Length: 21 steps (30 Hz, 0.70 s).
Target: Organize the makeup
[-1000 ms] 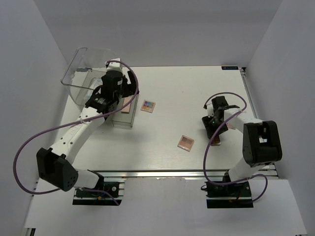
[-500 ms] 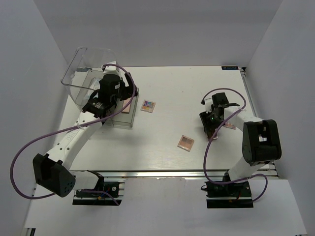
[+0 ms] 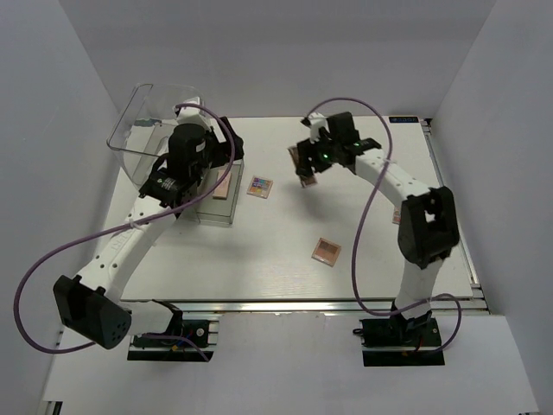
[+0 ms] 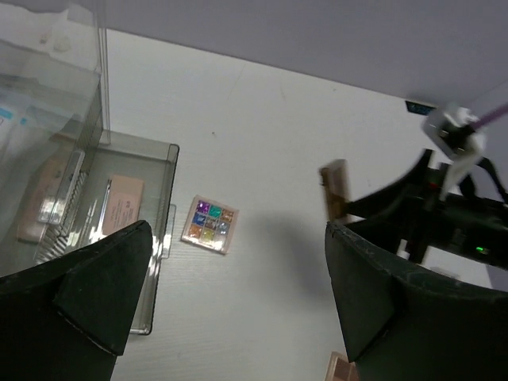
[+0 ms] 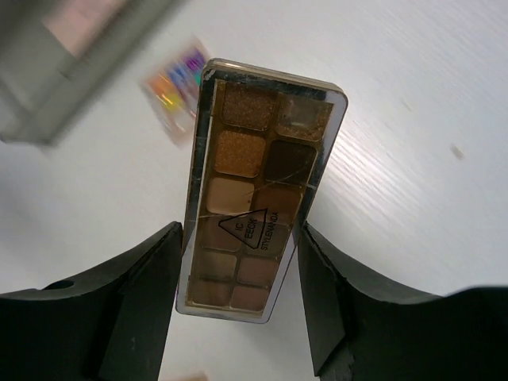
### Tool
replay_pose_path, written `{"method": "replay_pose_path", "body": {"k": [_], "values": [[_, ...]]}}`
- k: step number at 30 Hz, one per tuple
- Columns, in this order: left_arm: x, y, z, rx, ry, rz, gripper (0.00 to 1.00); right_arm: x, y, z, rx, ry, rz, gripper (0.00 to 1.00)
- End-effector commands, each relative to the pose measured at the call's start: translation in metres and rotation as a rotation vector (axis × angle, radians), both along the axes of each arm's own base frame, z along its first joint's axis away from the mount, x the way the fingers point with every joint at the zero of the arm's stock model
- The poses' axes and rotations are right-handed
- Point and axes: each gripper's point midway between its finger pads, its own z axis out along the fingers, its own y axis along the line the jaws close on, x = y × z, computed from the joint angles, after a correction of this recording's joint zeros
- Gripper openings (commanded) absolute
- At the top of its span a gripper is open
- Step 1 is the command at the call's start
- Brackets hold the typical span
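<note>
Eyeshadow in mid-air: from the overhead camera, the right claw (image 3: 309,164) grips a long palette (image 3: 297,161) above the far middle of the counter (image 3: 285,233). It hangs just beyond a small square palette (image 3: 260,186) that lies flat. A peach-pink compact (image 3: 327,251) sits alone nearer the arms. At left, the left claw (image 3: 220,164) hangs over a clear tray (image 3: 216,210) beside the large clear bin (image 3: 143,121); from here its jaws cannot be read.

Left wrist camera: its two fingers (image 4: 95,294) stand wide apart with nothing between them. Below them the small square palette lies just beside the clear tray, where a flat peach piece (image 4: 123,205) rests. Across the counter, the long palette stands on end in the right claw.

Right wrist camera: both fingers clamp the long palette by its long edges, low on the case, with the pans facing the lens. The case looks stiff, light and glossy, so it is probably slick. A pinch across the narrow width suits it. The pressed powders would likely crack if dropped, so it wants a gentle set-down.
</note>
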Motion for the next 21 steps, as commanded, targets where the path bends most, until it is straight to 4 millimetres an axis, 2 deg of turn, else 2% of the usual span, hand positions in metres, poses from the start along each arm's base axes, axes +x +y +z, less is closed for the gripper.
{"method": "replay_pose_path", "body": {"k": [1, 2, 3, 4, 5, 6, 7, 9, 10, 11, 13, 16, 17, 18, 21], "values": [[-0.009, -0.003, 0.054, -0.076, -0.119, -0.029, 0.98, 0.009, 0.075, 0.038, 0.198, 0.028, 0.064, 0.0], [-0.01, -0.003, 0.056, -0.079, -0.124, -0.032, 0.98, 0.01, 0.102, 0.064, 0.26, 0.02, 0.079, 0.0], [-0.011, -0.003, 0.058, -0.083, -0.129, -0.032, 0.98, 0.011, 0.115, 0.07, 0.285, 0.03, 0.083, 0.0], [-0.012, -0.003, 0.058, -0.089, -0.13, -0.034, 0.98, 0.009, 0.136, 0.057, 0.295, 0.07, 0.097, 0.0], [-0.013, -0.003, 0.059, -0.094, -0.129, -0.034, 0.98, 0.014, 0.152, 0.079, 0.356, 0.065, 0.092, 0.0], [-0.014, -0.002, 0.059, -0.093, -0.126, -0.032, 0.98, 0.016, 0.166, 0.064, 0.362, 0.1, 0.087, 0.0], [-0.015, -0.002, 0.059, -0.099, -0.123, -0.031, 0.98, 0.009, 0.182, 0.066, 0.385, 0.118, 0.102, 0.0], [-0.019, 0.0, 0.059, -0.101, -0.118, -0.027, 0.98, 0.01, 0.206, 0.07, 0.46, 0.154, 0.088, 0.0], [-0.02, 0.001, 0.06, -0.101, -0.12, -0.025, 0.98, 0.002, 0.219, 0.072, 0.482, 0.163, 0.101, 0.0], [-0.022, 0.003, 0.058, -0.096, -0.11, -0.022, 0.98, 0.004, 0.228, 0.077, 0.521, 0.141, 0.108, 0.0], [-0.027, 0.007, 0.062, -0.096, -0.116, -0.013, 0.98, -0.002, 0.245, 0.069, 0.547, 0.167, 0.098, 0.0], [-0.033, 0.012, 0.062, -0.095, -0.105, 0.004, 0.98, 0.003, 0.256, 0.055, 0.582, 0.2, 0.059, 0.0], [-0.034, 0.014, 0.059, -0.089, -0.091, 0.009, 0.98, 0.005, 0.257, 0.042, 0.574, 0.222, 0.04, 0.0], [-0.037, 0.016, 0.06, -0.092, -0.093, 0.016, 0.98, 0.009, 0.26, 0.041, 0.593, 0.213, 0.028, 0.0], [-0.041, 0.019, 0.055, -0.096, -0.077, 0.025, 0.98, 0.009, 0.266, 0.027, 0.581, 0.204, 0.03, 0.1]]}}
